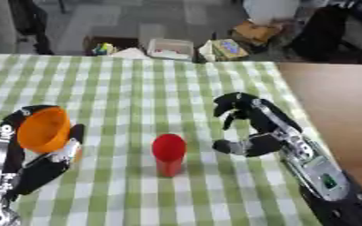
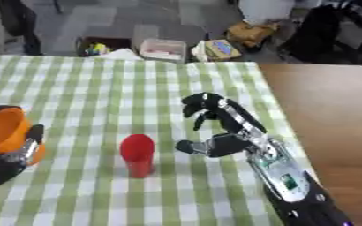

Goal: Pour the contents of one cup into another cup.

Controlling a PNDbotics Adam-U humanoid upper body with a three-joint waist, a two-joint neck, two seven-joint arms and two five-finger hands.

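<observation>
The tabletop point(image 1: 176, 84), covered by a green-and-white checked cloth, fills most of both views; its bare wooden right edge strip point(image 1: 338, 101) runs along the right side. The right arm enters from the lower right corner. The right hand point(image 1: 250, 126) sits above the cloth just right of the table's centre, fingers curled and thumb out toward the red cup, holding nothing. The left hand point(image 1: 37, 163) is at the left edge of the tabletop, its fingers wrapped round the orange cup point(image 1: 43, 129), which is lifted and tilted so that its mouth faces the camera.

The red cup point(image 1: 168, 154) stands upright on the cloth, between the two hands and apart from both, nearer the front edge than the far edge.

The left eye view shows the whole orange cup and most of the left hand. The right eye view cuts the orange cup at the picture's left edge and shows little of the left hand.

Open cloth lies behind the cups up to the far edge. Whether either cup holds anything cannot be made out.
</observation>
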